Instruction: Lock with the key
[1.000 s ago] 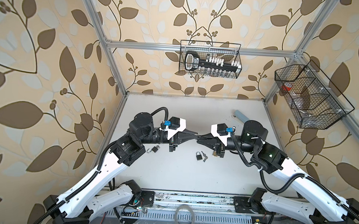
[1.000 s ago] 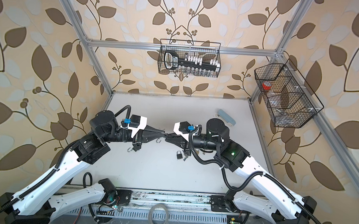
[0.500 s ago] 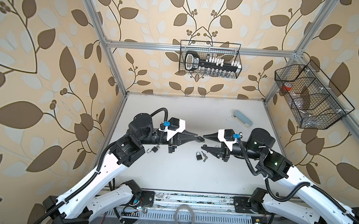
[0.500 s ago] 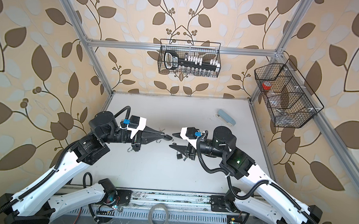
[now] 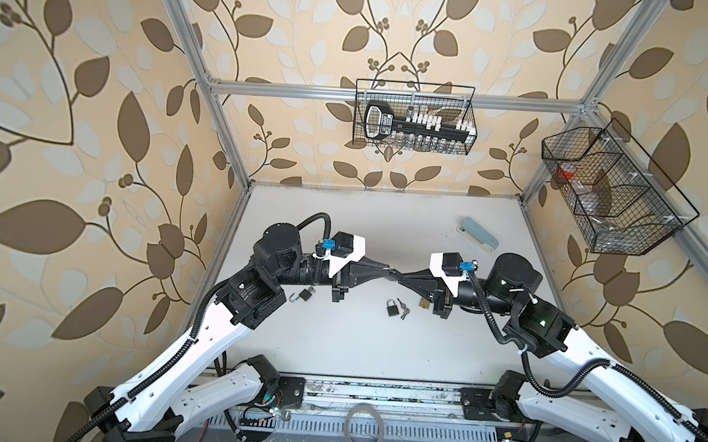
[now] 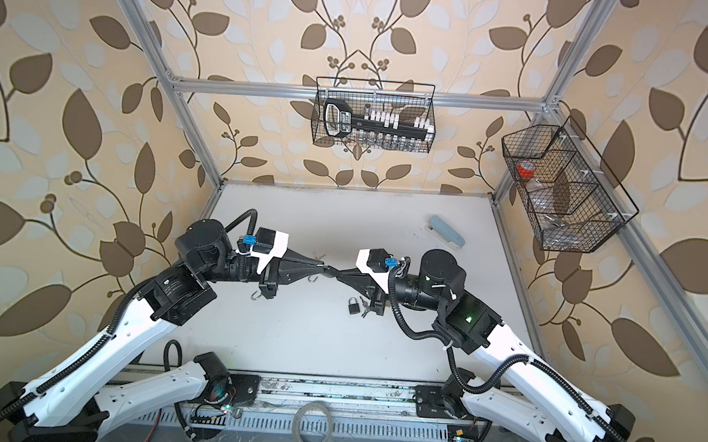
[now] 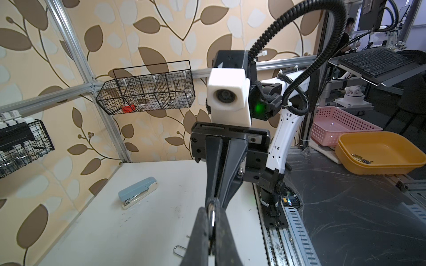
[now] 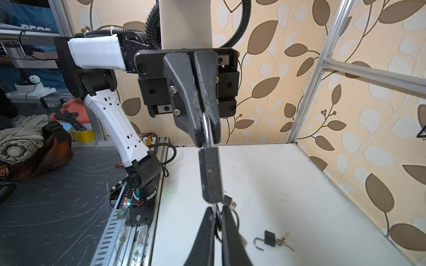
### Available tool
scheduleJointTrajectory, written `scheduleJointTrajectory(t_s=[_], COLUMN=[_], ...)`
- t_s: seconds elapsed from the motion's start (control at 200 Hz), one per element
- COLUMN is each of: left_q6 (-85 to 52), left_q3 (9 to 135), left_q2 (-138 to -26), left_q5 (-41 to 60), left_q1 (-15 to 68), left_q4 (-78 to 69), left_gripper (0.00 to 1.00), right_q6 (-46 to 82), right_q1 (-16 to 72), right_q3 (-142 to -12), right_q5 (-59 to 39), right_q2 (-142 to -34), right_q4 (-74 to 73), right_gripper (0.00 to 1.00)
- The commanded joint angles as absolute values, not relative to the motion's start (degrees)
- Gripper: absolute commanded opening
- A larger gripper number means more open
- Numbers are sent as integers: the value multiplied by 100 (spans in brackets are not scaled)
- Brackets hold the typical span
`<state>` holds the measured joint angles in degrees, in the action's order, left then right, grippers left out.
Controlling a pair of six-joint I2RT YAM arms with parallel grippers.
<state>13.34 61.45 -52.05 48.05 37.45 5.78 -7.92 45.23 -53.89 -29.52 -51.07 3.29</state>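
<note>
The left claw (image 8: 206,139) pinches the padlock (image 8: 210,175) by its shackle (image 8: 205,125) in midair so the right claw (image 8: 216,210), apparently clamping the key (image 8: 216,206), can turn it.

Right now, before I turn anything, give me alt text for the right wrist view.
The left gripper holds a black padlock by its silver shackle above the white table, while the right gripper, shut, pinches what looks like the key at its lower end. An open padlock with keys lies on the table.

Padlock body (image 8: 210,175) matt black, shackle (image 8: 206,132) glossy metal — table (image 8: 288,184) smooth white.
</note>
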Motion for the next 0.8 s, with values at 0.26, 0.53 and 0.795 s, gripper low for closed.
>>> scheduleJointTrajectory(t_s=[0.26, 0.53, 0.795], left_q6=[1417, 1659, 1986], left_q3=[6233, 6576, 6620], left_q2=[-5090, -4813, -4634], left_q5=[4950, 4817, 4607], left_q1=[3753, 3756, 3755], left_q4=[255, 589, 1076], left_gripper=[0, 0, 0], right_q6=[-789, -972, -850], right_q1=[4526, 4390, 4250], right_q3=[-5310, -4472, -4136], right_q5=[-2955, -2664, -2593], right_q2=[-5149, -5323, -5218], right_q4=[343, 537, 342], right_gripper=[0, 0, 0])
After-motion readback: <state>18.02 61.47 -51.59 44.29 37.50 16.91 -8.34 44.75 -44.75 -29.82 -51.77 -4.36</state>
